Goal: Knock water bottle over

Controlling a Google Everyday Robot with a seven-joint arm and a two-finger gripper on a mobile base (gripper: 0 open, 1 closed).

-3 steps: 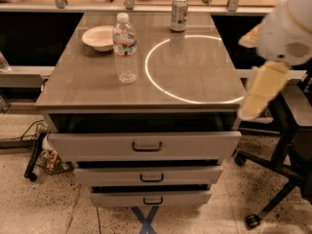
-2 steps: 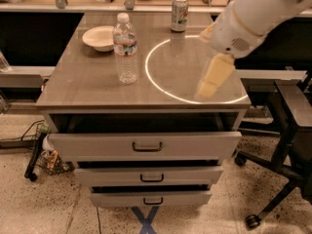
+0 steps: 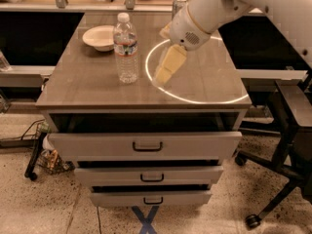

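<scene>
Layout as I see it from the console. My gripper (image 3: 161, 76) hangs over the grey wooden top of the drawer cabinet (image 3: 97, 89), near its middle. The clear ribbed plastic water bottle (image 3: 126, 50) stands upright near the gripper's left, apart from it. The white shallow bowl (image 3: 100, 37) sits behind the bottle, further left. The silver soda can (image 3: 178, 4) stands behind the gripper. The black office chair (image 3: 292, 130) is well to its right, on the floor.

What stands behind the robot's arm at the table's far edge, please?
A can, only its top showing; the arm covers the rest. The pincer hangs beside the water bottle, not touching.
</scene>
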